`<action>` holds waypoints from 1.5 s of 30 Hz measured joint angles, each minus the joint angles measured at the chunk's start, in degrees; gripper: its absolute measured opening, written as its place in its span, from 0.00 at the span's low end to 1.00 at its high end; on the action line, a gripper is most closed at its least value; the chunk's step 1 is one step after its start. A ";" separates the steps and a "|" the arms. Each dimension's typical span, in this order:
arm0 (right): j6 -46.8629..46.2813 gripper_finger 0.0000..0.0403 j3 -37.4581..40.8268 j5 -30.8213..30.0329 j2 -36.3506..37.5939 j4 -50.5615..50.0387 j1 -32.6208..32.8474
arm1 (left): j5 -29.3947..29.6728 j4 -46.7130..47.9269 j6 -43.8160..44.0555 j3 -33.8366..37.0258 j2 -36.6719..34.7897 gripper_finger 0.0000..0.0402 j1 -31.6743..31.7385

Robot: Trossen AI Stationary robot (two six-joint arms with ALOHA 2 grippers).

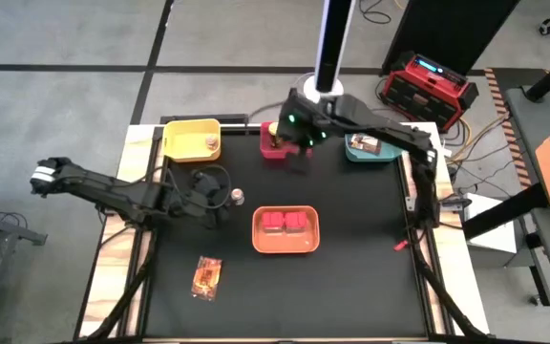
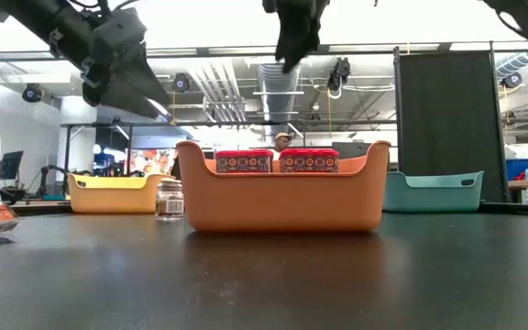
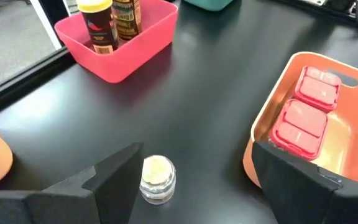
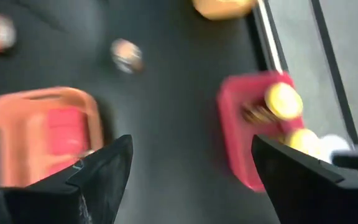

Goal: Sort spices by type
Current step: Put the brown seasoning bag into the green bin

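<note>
My left gripper (image 3: 194,168) hangs open above the table, just short of a small clear shaker (image 3: 157,179) that stands upright on the black tabletop (image 1: 239,197). My right gripper (image 4: 191,155) is open and empty, high over the red tray (image 1: 277,140), which holds two yellow-lidded jars (image 3: 98,22). Two red tubs (image 3: 306,112) lie in the orange tray (image 1: 285,229). Another shaker (image 1: 211,144) stands in the yellow tray (image 1: 187,134). One packet (image 1: 206,277) lies flat at the near left, and another (image 1: 363,145) lies in the teal tray.
The yellow, red and teal trays line the far edge, with the teal tray (image 1: 382,156) at the right. The orange tray sits mid-table. Bare black tabletop shows at the near right (image 1: 370,287). Beyond the far edge stand a white post (image 1: 332,43) and a red case (image 1: 428,84).
</note>
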State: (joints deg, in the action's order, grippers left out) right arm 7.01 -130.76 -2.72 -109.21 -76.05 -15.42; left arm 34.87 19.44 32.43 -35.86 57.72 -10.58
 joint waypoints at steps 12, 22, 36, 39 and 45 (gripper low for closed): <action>-2.87 0.80 27.80 -10.53 15.41 21.97 18.03 | 0.02 -0.72 3.11 0.00 4.79 0.71 -2.60; -7.54 0.84 51.38 -11.24 26.23 39.76 22.87 | 0.02 -1.81 4.71 0.00 6.87 0.71 -3.38; -10.16 0.79 80.53 -21.80 38.42 71.65 28.10 | 0.09 -3.43 3.50 0.00 9.66 0.71 -3.38; -9.96 0.78 84.23 -25.36 38.60 77.17 28.72 | 0.06 -3.58 2.36 0.00 10.49 0.71 -3.38; -10.69 0.77 86.12 -27.44 38.60 78.10 28.67 | 0.07 -3.44 0.09 -1.06 10.17 0.71 -3.36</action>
State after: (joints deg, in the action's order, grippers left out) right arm -3.68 -44.64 -30.16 -70.61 2.05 13.26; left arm 34.94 16.00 32.52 -36.92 67.89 -13.93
